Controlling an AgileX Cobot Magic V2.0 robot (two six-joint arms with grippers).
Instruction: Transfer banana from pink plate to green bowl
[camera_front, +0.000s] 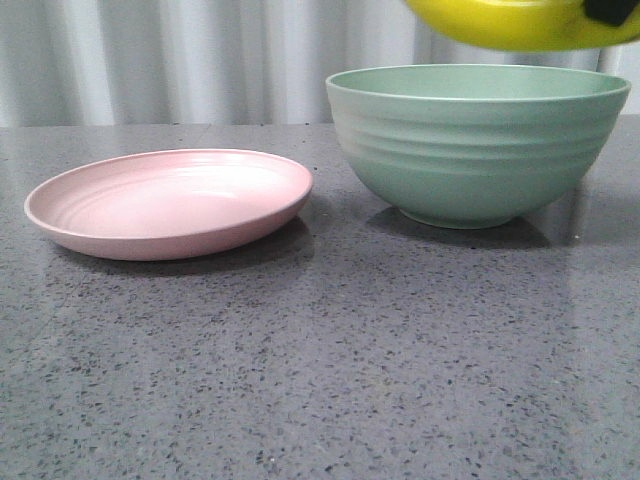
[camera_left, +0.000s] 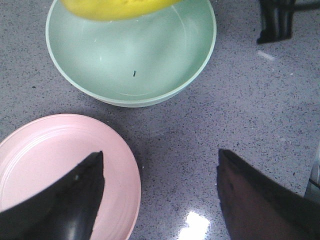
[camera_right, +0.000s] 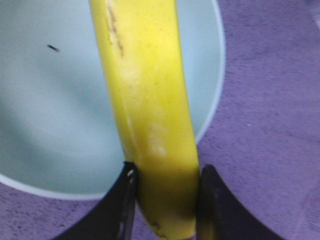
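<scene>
At the left of the front view we see the pink plate (camera_front: 170, 203) sitting bare on the grey speckled bench (camera_front: 320, 380), nothing on it. Above it, in the left wrist view, our left gripper (camera_left: 160, 195) hangs spread wide with nothing between its fingers, one finger over the plate's edge. Moving right, the green bowl (camera_front: 478, 143) stands just beside the plate, not touching it, with only a small dark speck inside. At the upper right of the front view the banana (camera_front: 510, 24) hangs above the bowl's rim, clear of it. Our right gripper (camera_right: 165, 200) is closed on one end of the banana, whose long axis runs out from the fingers across the bowl's opening. We judge a straight lowering and release by the right arm should finish the job.
</scene>
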